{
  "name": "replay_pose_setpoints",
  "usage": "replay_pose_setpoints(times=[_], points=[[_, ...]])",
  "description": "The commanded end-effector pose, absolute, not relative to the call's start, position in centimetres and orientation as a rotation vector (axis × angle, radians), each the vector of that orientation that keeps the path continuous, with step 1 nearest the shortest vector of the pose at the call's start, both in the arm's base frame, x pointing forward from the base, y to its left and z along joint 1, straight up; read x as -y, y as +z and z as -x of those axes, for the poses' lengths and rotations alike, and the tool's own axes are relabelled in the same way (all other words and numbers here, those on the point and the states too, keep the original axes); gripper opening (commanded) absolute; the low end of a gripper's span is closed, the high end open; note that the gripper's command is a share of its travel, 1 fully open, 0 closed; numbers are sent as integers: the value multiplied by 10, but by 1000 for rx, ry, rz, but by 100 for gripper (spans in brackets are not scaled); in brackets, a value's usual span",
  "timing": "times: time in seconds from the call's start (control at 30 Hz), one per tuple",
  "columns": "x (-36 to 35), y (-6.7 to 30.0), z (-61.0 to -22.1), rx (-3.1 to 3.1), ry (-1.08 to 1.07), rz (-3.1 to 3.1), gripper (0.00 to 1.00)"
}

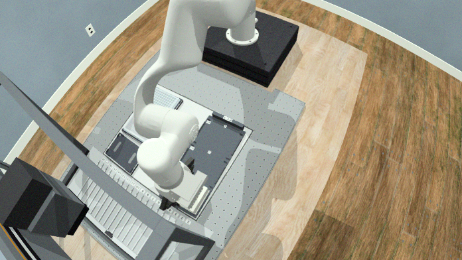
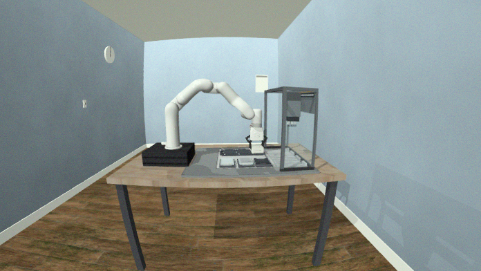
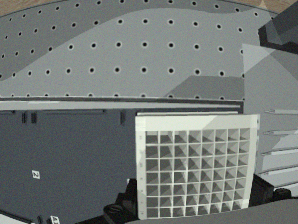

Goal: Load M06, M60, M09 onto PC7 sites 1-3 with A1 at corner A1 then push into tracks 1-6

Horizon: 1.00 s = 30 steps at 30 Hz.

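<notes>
My gripper is shut on M09, the cream deep-well block. It holds the block upright over the rail-side end of PC7, the dark carrier. Whether the block's base touches the carrier is hidden. PC7 lies on the apron, its handle towards the arm's base. M06 is on S1 and M60 on S2, partly hidden by the arm in the top view. Nest S3 is empty.
The ribbed rails lie beyond the carrier's far end, under the grey instrument frame. A dark pipetting head hangs inside the frame. The perforated deck borders the apron.
</notes>
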State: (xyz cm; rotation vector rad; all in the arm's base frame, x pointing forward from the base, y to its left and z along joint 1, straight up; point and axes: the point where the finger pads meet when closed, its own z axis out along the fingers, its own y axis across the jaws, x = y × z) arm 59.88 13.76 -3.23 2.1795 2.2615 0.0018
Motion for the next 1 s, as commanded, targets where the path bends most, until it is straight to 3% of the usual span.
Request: replay_pose_setpoints(times=[0.0, 0.63, 0.67, 0.97], points=[[-138, -33, -601, -2263, 13, -2181, 0], [-138, -34, -601, -2263, 13, -2181, 0], [-138, -34, -601, -2263, 13, -2181, 100], [-138, -34, -601, -2263, 13, -2181, 100]])
